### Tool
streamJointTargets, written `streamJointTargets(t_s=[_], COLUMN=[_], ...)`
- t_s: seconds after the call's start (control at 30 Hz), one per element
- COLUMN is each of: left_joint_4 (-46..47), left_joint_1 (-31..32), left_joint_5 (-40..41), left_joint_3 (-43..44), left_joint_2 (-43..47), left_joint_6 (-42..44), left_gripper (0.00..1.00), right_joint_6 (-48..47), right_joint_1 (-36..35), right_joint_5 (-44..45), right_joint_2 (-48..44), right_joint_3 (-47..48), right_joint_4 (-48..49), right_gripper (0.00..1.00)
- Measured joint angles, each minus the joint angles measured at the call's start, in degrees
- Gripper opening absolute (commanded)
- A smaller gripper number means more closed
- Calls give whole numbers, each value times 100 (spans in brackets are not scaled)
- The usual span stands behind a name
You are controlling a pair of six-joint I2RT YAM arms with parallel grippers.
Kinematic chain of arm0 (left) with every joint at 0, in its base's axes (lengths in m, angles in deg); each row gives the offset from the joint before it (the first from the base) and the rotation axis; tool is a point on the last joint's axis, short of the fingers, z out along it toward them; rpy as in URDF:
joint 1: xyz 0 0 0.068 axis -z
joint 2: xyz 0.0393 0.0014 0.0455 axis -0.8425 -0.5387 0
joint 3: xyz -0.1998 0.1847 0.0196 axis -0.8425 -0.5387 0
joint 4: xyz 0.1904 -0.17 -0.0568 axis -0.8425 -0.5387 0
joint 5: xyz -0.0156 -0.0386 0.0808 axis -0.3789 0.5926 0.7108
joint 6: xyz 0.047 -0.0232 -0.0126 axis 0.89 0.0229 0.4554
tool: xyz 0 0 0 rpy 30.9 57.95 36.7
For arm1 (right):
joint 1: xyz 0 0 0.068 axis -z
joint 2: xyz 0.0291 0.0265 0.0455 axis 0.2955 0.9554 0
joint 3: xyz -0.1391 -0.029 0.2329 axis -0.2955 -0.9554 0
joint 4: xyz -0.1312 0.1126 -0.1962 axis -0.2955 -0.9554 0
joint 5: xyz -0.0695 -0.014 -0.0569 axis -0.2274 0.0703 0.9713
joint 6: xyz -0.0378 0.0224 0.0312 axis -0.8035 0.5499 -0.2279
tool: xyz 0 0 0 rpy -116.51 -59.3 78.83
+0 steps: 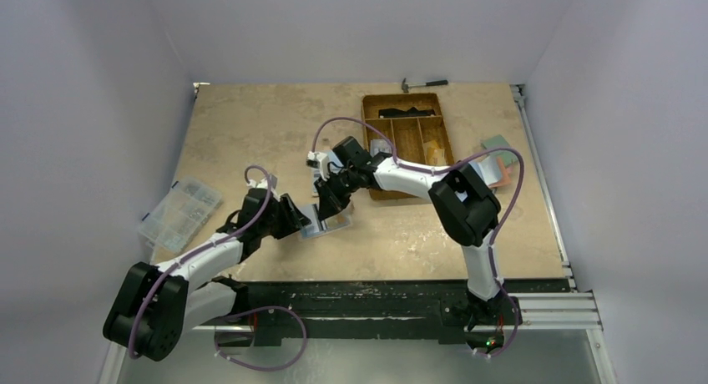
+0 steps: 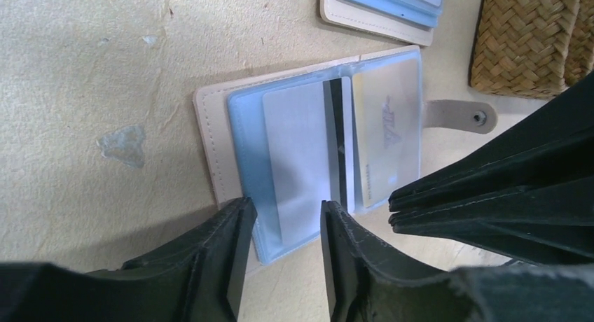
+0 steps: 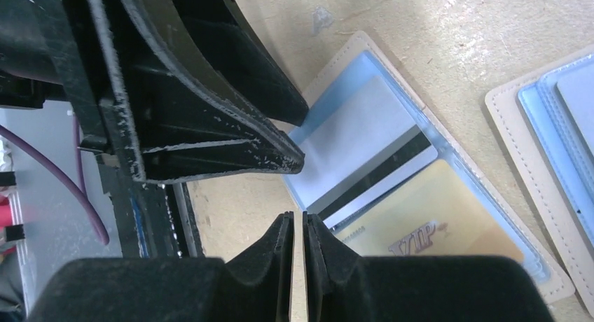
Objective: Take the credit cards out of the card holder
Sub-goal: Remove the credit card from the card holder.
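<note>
The tan card holder (image 1: 336,224) lies open on the table between both grippers. Its blue sleeves (image 2: 245,154) hold a whitish credit card (image 2: 298,147) with a black stripe, and a gold credit card (image 2: 389,136) beside it. My left gripper (image 2: 284,210) is open, its fingertips straddling the near edge of the whitish card's sleeve. My right gripper (image 3: 297,215) hovers at the holder's (image 3: 354,63) edge beside the gold card (image 3: 434,224). Its jaws stand all but together, with only table showing in the slit. The whitish card (image 3: 357,140) lies just beyond it.
A second tan holder (image 2: 371,17) with blue sleeves lies close behind the open one (image 3: 546,119). The woven brown tray (image 1: 409,142) stands behind the right arm, its corner (image 2: 525,35) near. A clear organiser box (image 1: 179,210) sits at the left edge, a hammer (image 1: 424,84) at the back.
</note>
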Motion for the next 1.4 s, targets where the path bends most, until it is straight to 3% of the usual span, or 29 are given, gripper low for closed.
streamJointTargets(t_s=[0.17,0.43,0.9,1.4], left_joint_4=[46,144,675,841], left_joint_1=[0,-2,-4,-4], left_joint_5=[46,87,105,42], left_joint_3=[0,-2,-87,-92], left_joint_2=[-122,-251,-603,-721], left_joint_6=[-2,-2,-22,-24], left_gripper=[35,26,5,2], right_joint_6=[24,144,389,787], right_joint_1=[4,4,109,76], right_joint_5=[-133,22,612,1097], right_joint_2=[188,442,328,81], right_joint_3=[175,223,155,-35], right_joint_4=[-85,-216,-138,46], right_gripper=[20,34,42,54])
